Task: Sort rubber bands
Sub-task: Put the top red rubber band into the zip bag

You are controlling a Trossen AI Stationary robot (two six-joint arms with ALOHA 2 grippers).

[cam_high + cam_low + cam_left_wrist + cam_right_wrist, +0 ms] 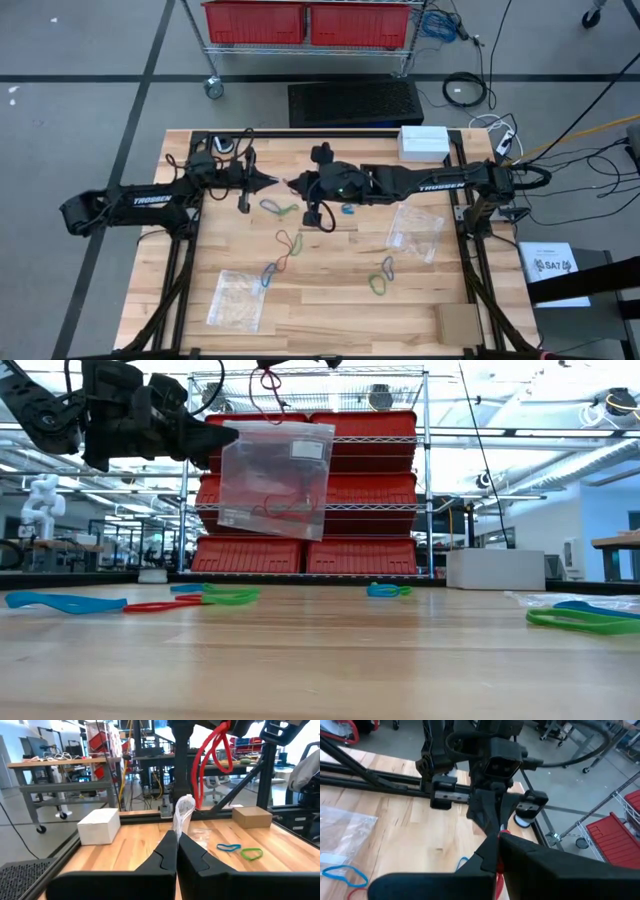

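Above the middle of the desk, the two arms meet nose to nose. The left end effector is pinched shut on the edge of a clear plastic bag, which hangs in the air in the low view with what looks like a red band or two already inside. The right end effector is also closed, and it has hold of a red rubber band that dangles as a long loop just beside the bag's mouth in the left wrist view.

Most of the sorting looks still to be done. Loose rubber bands lie scattered on the wood: a blue and green pair under the arms, a red and green tangle near the middle, a blue one below that, a blue and a green one to the right, and a small blue one under the right arm. Two more clear bags lie flat on the desk, one at the lower left and one at the right; the left one seems to hold a few pale or greenish loops, though I cannot tell for sure.

My judgement: the red lot is under way, with this band about to go into the held bag, and the blue and green bands are mostly untouched.
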